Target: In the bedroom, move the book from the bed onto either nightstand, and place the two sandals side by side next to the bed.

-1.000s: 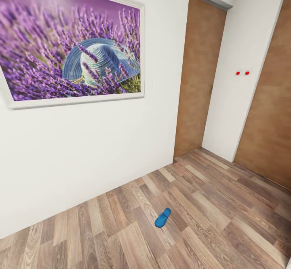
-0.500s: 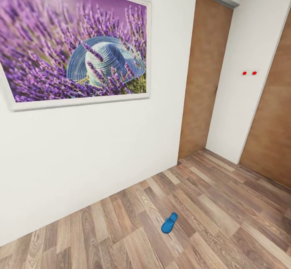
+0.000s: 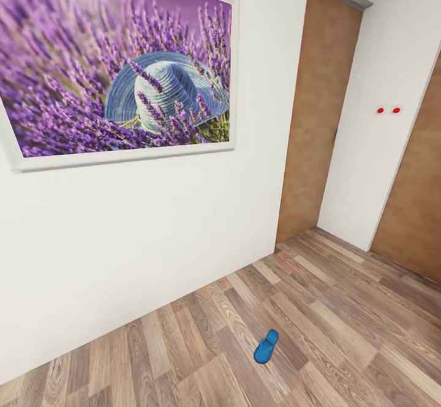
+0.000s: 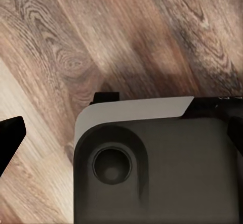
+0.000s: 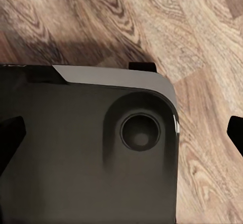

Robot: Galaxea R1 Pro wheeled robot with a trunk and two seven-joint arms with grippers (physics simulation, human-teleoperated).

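Bedroom, head view: white wall bearing one framed lavender picture, purple flowers around a pale blue hat; wood-plank floor below the picture, light brown.

One sandal, bright blue, flat on the floor, below and to the right of the picture, apart from the wall; the only task item seen here.

Two brown door panels: one just right of the picture's wall, one further right; white wall section between them carrying two small red dots.

Left wrist view: dark robot base with a round recess, over floor planks; left tool's finger tip dark at the frame edge; tool's state cannot be told.

Right wrist view: dark base likewise over planks; right tool's finger tips at both frame edges, spread wide apart, nothing between them.
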